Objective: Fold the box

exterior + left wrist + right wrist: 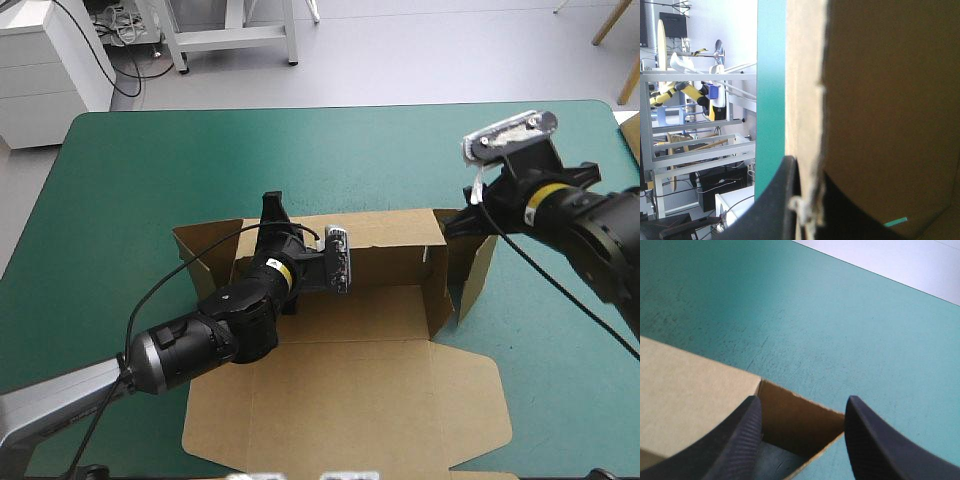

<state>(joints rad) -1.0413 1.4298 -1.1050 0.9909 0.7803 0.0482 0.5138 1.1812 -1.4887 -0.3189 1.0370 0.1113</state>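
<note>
The left gripper (807, 187) is clenched on the box (350, 400) at its back wall; the right gripper (802, 407), 2 fingers apart, hangs at the box's right wall.

Most of the box (690, 385) beyond right wrist view

box (350, 390) on table (150, 170), left pincer (272, 205) — far side

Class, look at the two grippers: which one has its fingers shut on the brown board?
The left gripper: a raised wall of the box sits between its fingers. The right gripper stands open.
</note>
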